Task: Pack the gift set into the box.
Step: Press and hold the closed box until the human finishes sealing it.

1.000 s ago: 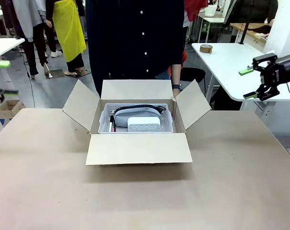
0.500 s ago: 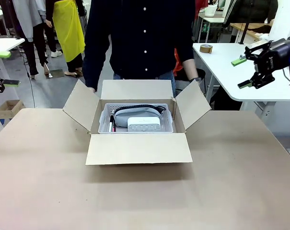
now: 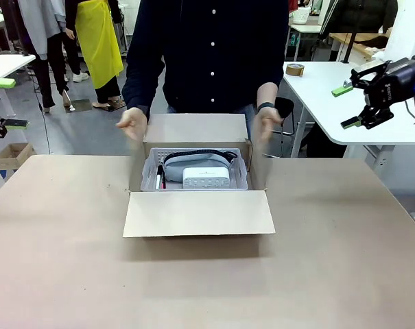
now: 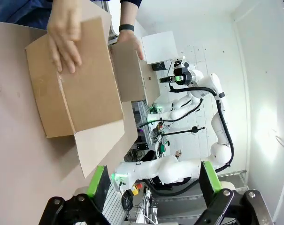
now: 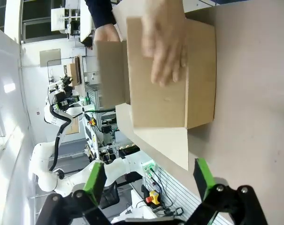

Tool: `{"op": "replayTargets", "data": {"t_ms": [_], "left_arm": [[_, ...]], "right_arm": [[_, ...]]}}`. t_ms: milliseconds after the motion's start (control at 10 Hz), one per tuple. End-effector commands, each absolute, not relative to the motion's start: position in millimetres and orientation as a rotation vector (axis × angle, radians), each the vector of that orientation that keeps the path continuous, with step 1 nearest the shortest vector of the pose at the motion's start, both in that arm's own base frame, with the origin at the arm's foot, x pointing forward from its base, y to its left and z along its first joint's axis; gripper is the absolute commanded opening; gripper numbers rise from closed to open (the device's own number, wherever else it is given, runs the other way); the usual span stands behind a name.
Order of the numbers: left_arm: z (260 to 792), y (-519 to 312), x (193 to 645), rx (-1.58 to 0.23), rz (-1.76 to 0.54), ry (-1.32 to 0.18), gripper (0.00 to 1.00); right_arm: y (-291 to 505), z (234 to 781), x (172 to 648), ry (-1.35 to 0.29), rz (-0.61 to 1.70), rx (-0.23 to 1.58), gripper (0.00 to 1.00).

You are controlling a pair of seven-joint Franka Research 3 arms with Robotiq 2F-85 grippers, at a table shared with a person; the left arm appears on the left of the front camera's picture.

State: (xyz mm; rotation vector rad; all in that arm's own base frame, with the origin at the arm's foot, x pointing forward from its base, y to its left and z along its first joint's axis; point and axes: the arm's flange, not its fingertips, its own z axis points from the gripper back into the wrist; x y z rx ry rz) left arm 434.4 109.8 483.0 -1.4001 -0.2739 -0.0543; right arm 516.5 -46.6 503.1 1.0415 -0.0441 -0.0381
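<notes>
cardboard box (image 3: 197,129) is light, stiff-walled (basket (image 3: 193,186) already inside); grip near flap (image 3: 197,214) at its free edge. left claw (image 3: 8,103) and right claw (image 3: 347,106) both apart, empty.

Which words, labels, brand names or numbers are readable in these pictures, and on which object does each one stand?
No readable text in any view.
box: plain brown cardboard, no print or label.
white pack: a few small dark marks, too small to read.
</notes>
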Motion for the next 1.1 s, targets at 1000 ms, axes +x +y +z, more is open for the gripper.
{"op": "replayTargets", "data": {"t_ms": [1000], "left_arm": [[482.6,108.9,431.6,-1.388,-0.07,-0.286,1.0]], "right_arm": [[-45.2,503.7,515.3,-0.047,-0.049,1.019,1.0]]}}
